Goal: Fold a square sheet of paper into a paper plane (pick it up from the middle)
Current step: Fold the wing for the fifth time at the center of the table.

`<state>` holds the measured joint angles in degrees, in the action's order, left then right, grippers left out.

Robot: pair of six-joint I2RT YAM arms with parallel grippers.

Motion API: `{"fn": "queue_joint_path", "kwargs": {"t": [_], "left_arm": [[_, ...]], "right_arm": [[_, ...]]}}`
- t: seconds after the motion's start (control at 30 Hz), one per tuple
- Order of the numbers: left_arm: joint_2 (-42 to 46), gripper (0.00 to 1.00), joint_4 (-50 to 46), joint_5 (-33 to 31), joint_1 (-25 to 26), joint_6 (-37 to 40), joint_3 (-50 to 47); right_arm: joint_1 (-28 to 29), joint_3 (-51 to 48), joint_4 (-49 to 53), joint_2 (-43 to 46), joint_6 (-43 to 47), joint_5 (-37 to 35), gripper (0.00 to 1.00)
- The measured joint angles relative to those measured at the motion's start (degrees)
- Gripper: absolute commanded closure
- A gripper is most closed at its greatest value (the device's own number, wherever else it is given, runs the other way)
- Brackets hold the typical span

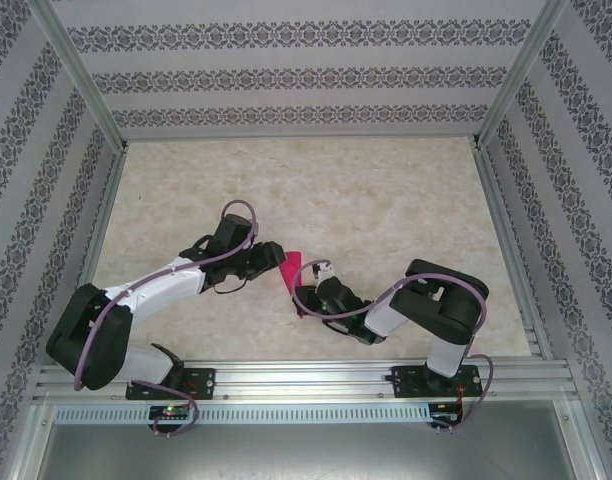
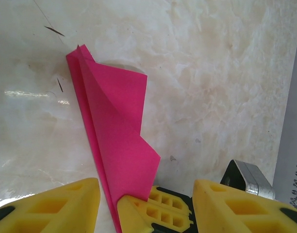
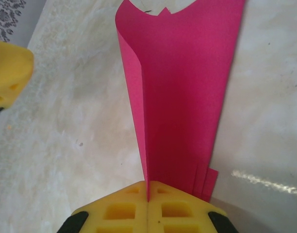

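The magenta-pink sheet of paper (image 1: 292, 268) is folded into a slim pointed dart, the paper plane shape, with layered flaps (image 3: 187, 87). It stands on edge over the marble tabletop. My right gripper (image 3: 148, 188) is shut on its centre crease at the narrow end, and its yellow fingers (image 2: 153, 211) show in the left wrist view under the paper (image 2: 117, 126). My left gripper (image 2: 146, 188) is open. Its two jaws straddle the paper and the right gripper's tip without touching the paper. One left finger (image 3: 10, 73) appears at the right wrist view's left edge. Both grippers (image 1: 274, 262) (image 1: 304, 297) meet near the table's middle front.
The marble tabletop (image 1: 336, 190) stretches bare behind the grippers. Patterned walls and aluminium posts (image 1: 81, 90) enclose it on three sides. An aluminium rail (image 1: 306, 375) carrying both arm bases runs along the near edge.
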<state>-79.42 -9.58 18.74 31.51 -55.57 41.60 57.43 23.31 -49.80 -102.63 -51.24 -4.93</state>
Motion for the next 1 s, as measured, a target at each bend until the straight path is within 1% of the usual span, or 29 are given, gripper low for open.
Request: {"fn": "queue_joint_path", "kwargs": {"t": [0.2, 0.37, 0.57, 0.73, 1.0], "left_arm": [[-3.1, 0.46, 2.6, 2.8, 0.0, -0.1, 0.0], [-6.4, 0.46, 4.7, 4.9, 0.0, -0.3, 0.1], [-11.0, 0.46, 7.2, 6.7, 0.0, -0.5, 2.3], [-13.4, 0.46, 10.0, 8.0, 0.0, -0.7, 2.8], [-17.0, 0.46, 12.0, 9.3, 0.0, -0.7, 3.6]], "right_arm": [[-2.4, 0.0, -2.1, -1.2, -4.9, 4.5, 1.00], [-3.3, 0.0, -2.4, -1.3, -7.6, 6.8, 1.00], [-3.9, 0.0, -2.3, -1.4, -9.7, 7.8, 1.00], [-4.0, 0.0, -2.4, -1.5, -10.9, 8.0, 0.99], [-4.0, 0.0, -2.9, -1.8, -12.0, 8.0, 0.97]]}}
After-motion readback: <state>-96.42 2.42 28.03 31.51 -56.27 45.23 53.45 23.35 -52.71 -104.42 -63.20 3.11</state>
